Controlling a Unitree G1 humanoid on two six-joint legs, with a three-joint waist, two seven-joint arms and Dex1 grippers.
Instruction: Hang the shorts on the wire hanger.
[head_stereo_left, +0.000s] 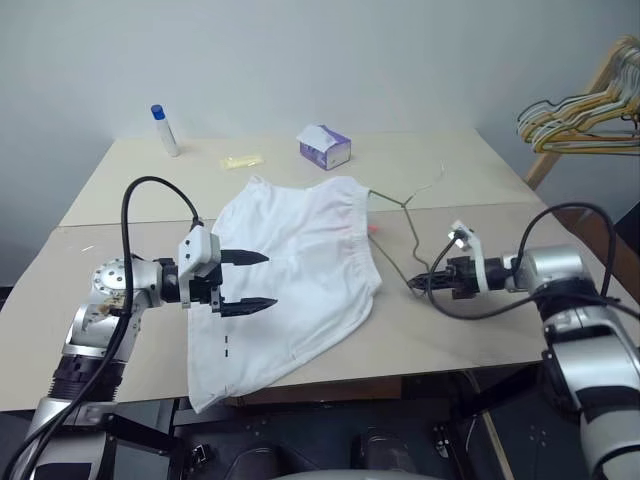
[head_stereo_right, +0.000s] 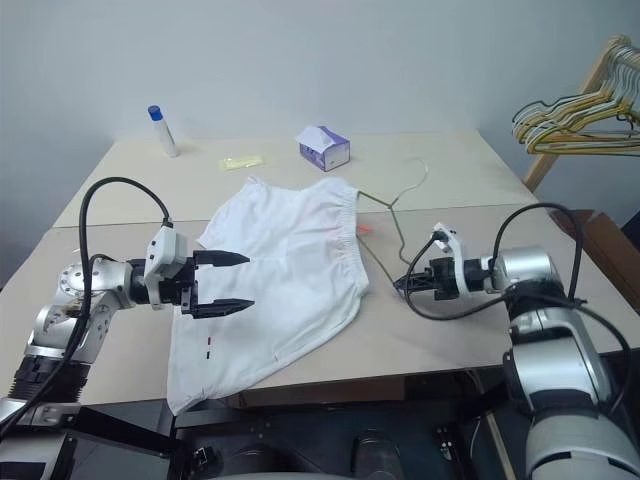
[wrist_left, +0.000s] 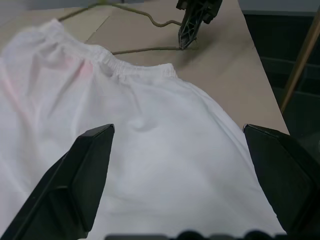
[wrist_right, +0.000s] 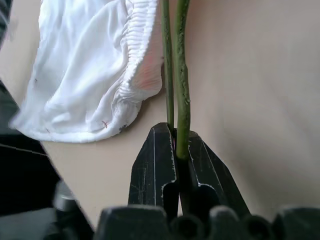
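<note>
Thin wire hanger (head_stereo_left: 405, 235) pinched in right pincer (head_stereo_left: 418, 283) may twist loose; left pincer (head_stereo_left: 255, 282) gapes over shorts (head_stereo_left: 300, 270).

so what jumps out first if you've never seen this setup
The white fabric shorts lie spread across the middle of the beige table, one leg drooping over its near edge. The left gripper hovers wide open over the shorts, while the right gripper is shut on the thin olive-grey wire hanger lying just right of the waistband. A bunch of yellow and white hangers hangs at the far right.
</note>
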